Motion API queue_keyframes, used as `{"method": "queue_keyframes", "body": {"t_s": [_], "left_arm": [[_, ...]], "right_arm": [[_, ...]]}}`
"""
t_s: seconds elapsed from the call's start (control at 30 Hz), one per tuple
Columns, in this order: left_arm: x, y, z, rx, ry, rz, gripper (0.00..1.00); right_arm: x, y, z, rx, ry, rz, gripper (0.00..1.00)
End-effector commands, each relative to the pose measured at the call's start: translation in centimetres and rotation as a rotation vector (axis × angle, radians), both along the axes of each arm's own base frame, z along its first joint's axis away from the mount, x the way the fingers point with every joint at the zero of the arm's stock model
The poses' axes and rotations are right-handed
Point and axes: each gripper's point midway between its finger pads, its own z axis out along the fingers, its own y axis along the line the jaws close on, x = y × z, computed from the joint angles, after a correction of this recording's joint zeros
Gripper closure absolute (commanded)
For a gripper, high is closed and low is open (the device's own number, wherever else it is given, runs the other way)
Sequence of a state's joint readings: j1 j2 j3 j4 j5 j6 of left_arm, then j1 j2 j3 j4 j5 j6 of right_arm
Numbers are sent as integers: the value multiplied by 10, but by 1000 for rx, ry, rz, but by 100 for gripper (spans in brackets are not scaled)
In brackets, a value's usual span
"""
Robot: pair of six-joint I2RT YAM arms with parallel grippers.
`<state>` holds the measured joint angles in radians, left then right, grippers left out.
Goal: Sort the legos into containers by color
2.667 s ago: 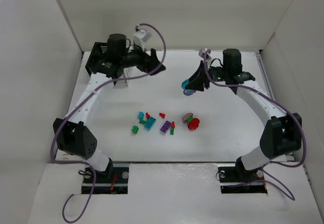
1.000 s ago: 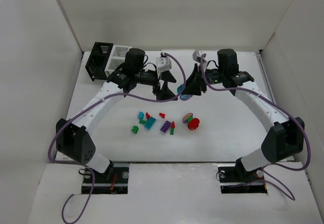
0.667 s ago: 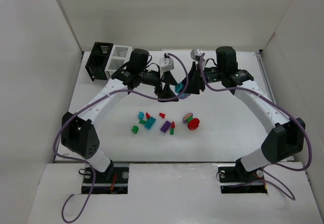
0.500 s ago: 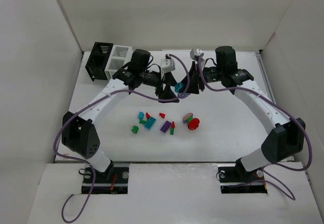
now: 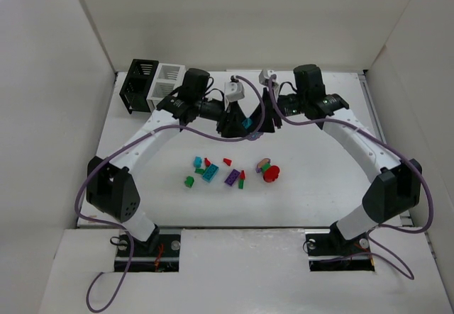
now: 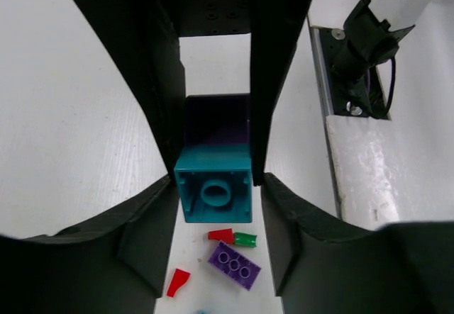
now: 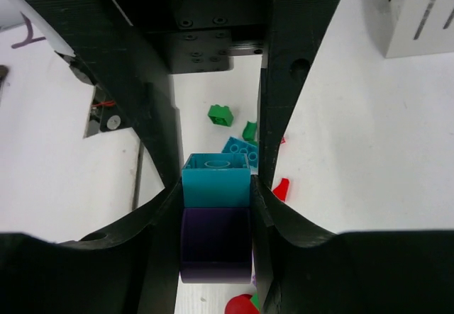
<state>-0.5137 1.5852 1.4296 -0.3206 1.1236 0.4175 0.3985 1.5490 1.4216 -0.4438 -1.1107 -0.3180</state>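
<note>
The two arms are meeting in the air over the bench [image 5: 319,165], sharing one stacked pair of legos. The left end effector [image 5: 236,125] is pinching the teal brick [image 6: 213,193], while the right end effector [image 5: 262,121] is clamping the purple brick [image 7: 215,247] stuck to it, probably to pull them apart. Sorting is looking far from finished: a scatter of loose legos [image 5: 231,178] is lying mid-bench, including a red round piece [image 5: 270,174], green bits and another purple plate. The black bin [image 5: 140,83] and white bin [image 5: 169,79] are sitting together at the far left corner (their contents are not showing from here). Separating, delivering and clearing the scatter are all waiting.
</note>
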Motion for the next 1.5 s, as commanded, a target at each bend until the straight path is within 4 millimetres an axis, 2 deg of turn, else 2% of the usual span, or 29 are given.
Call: {"method": "queue_keyframes", "body": {"t_s": [0.0, 0.1, 0.27, 0.3, 0.37, 0.43, 0.53, 0.6, 0.73, 0.77, 0.8, 0.93, 1.0, 1.07, 1.1, 1.23, 1.37, 1.47], "left_arm": [[-13, -2, 31, -67, -71, -71, 58], [-14, -5, 30, -62, -74, -70, 70], [-13, -4, 29, -54, -78, -64, 99], [-13, -4, 29, -54, -78, -64, 100], [-13, -4, 29, -54, -78, -64, 100], [-13, -4, 29, -54, -78, -64, 100], [-13, -4, 29, -54, -78, -64, 100], [-10, -5, 31, -59, -81, -51, 100], [-4, -6, 32, -52, -69, -13, 100], [-3, -7, 34, -57, -68, -10, 100], [-1, -7, 35, -58, -68, 1, 100], [6, -12, 44, -88, -52, 39, 100], [11, -14, 49, -98, -10, 84, 100], [16, -16, 55, -112, -6, 113, 100], [17, -16, 57, -118, 2, 117, 100], [26, -12, 58, -136, 46, 162, 100], [28, -10, 57, -143, 75, 178, 100], [29, -8, 54, -140, 84, 179, 100]], "right_arm": [[6, 6, 20, 24, -85, 13, 100], [2, 4, 23, 43, -78, 37, 100], [0, 1, 29, 55, -96, 47, 100], [2, -2, 28, 52, -88, 38, 100], [-4, -2, 29, 65, -92, 63, 100], [-6, -3, 25, 64, -94, 75, 91], [-13, -8, 28, 92, -92, 112, 72], [-22, -8, 35, 121, -102, 155, 64], [-24, -18, 44, 157, -109, 177, 56], [-22, -21, 41, 155, -101, 167, 54], [-24, -22, 45, 158, -113, 168, 56], [-17, -20, 38, 118, -115, 118, 58], [-15, -14, 31, 78, -114, 87, 55], [-8, -14, 24, 38, -118, 39, 45], [-8, -14, 24, 38, -118, 39, 36], [-8, -15, 26, 35, -128, 30, 32], [-9, -14, 38, 53, -163, 38, 30], [-3, -17, 37, 42, -167, 12, 30]]}}
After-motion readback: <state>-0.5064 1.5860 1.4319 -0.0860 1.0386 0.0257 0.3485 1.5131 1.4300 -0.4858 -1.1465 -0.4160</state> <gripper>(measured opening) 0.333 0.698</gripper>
